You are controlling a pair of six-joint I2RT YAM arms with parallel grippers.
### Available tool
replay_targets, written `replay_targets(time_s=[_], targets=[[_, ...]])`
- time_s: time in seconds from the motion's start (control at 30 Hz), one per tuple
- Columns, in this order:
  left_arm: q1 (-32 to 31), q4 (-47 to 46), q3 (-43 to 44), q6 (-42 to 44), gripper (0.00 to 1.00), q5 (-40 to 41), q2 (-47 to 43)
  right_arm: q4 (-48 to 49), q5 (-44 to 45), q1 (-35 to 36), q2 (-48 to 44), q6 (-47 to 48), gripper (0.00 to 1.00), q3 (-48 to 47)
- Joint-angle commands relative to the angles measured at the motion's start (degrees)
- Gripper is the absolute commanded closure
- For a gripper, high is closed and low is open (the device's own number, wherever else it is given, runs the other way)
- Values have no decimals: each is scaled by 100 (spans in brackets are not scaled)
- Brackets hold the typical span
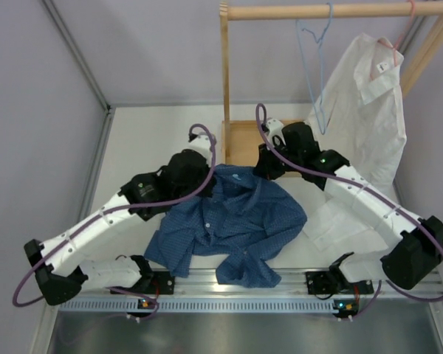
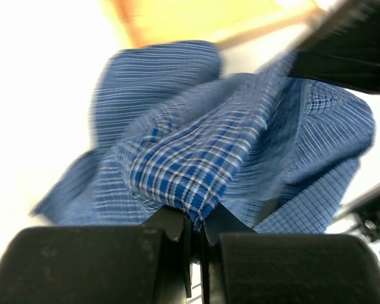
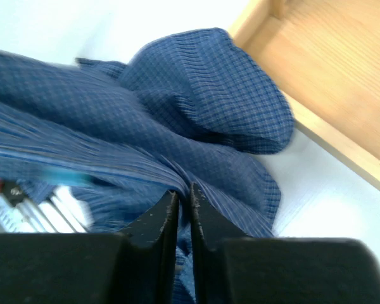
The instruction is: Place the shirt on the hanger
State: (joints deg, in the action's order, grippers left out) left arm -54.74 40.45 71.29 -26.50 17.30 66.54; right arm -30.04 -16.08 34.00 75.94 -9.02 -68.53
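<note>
The dark blue checked shirt [image 1: 232, 221] lies crumpled on the table between my arms, one sleeve trailing to the near edge. My left gripper [image 1: 207, 171] is shut on a fold of the shirt [image 2: 190, 171] at its left top edge. My right gripper [image 1: 262, 168] is shut on the shirt [image 3: 196, 114] at its right top edge; the fabric is pinched between the jaws. The light blue wire hanger [image 1: 314, 70] hangs by its hook from the wooden rail [image 1: 317, 11] at the back, apart from both grippers.
A white collared shirt [image 1: 365, 110] hangs on a pink hanger [image 1: 399, 40] at the right of the rail and drapes onto the table. The rack's wooden upright [image 1: 224, 81] and base tray [image 1: 240, 140] stand just behind the grippers.
</note>
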Motion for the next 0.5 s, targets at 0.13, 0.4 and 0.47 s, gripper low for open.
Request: replay_targets(time_s=[0.13, 0.4, 0.47], targets=[[965, 886, 210, 514, 100, -999, -344, 192, 88, -78, -658, -57, 55, 25], [965, 104, -150, 506, 100, -2071, -282, -63, -509, -51, -1301, 487, 42, -231], [965, -1, -229, 532, 100, -2335, -273, -63, -782, -25, -1240, 760, 41, -266]])
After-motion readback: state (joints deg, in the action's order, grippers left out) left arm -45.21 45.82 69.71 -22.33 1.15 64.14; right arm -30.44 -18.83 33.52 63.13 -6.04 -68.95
